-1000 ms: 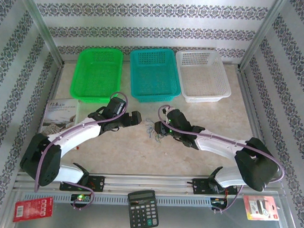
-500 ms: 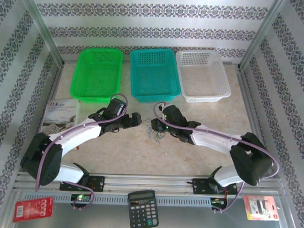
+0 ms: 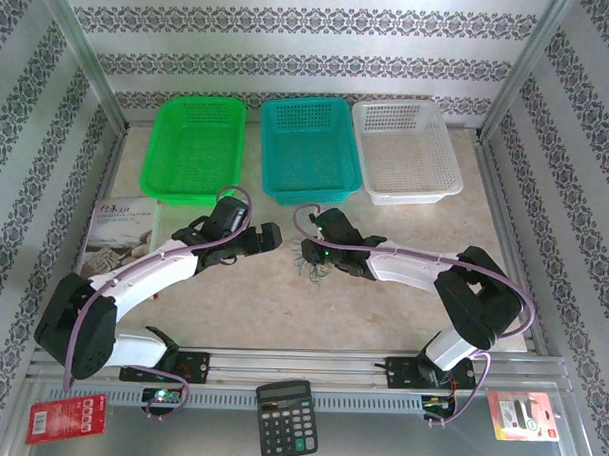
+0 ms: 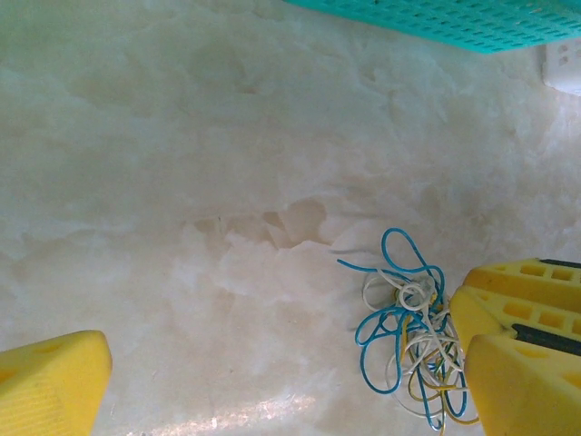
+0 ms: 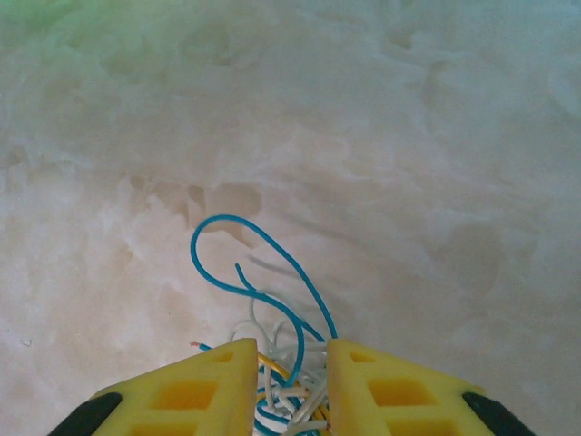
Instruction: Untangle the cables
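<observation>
My right gripper [image 5: 289, 350] stood narrow astride the mid-bench cables [image 5: 263, 313] (gripping? couldn't tell); left gripper [image 4: 277, 336] wide, empty; best pinched one strand.

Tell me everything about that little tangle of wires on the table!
The wires are a small clump of thin, curly strands, blue, white and yellow, looking plastic-coated. They lie knotted together on the pale table near the teal basket. One blue loop sticks out. The right arm's yellow fingers stand either side of it; whether they pinch it is unclear.
</observation>
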